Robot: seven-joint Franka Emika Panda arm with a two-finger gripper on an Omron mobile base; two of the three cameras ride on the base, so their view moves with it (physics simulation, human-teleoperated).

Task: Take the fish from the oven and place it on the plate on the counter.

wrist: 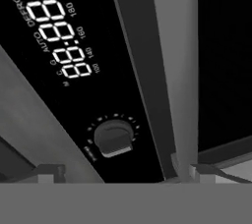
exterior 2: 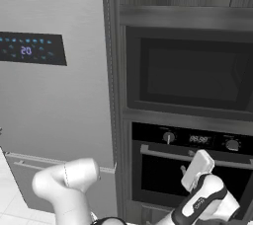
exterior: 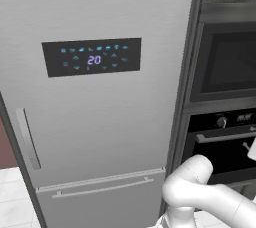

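Left: tall brushed-silver fridge [exterior: 100, 97] with a dark touch panel [exterior: 91, 57] reading "20" in purple, icons around it too small to read.

Centre-right: dark cabinet column, black microwave [exterior 2: 190, 73] above, the large built-in black oven [exterior 2: 190, 169] below, door shut. Its silver bar handle [exterior 2: 168, 154] runs under the control strip. Small olive fish is presumably behind that door; can't confirm. Round pale plate and marble counter aren't in frame here.

Hand [exterior 2: 187, 170] sits right at the handle, near its middle in the right base view. Can't tell whether the fingers are apart, together or clamped on the bar: the hand camera is too close and rolled.

Step, as I read it: open the oven door.
- Confirm the fingers straddle the bar before closing.
- Pull out and down along the hinge arc, not straight back.
- Base may need to back off so the door clears the arm.

Readable on the oven strip: display [wrist: 51, 39] "88:88", "DEFROST", "AUTO", temperature marks 100, 140, 160, 180, 200. Round black knob [wrist: 114, 138] below has tick marks, no legible text.
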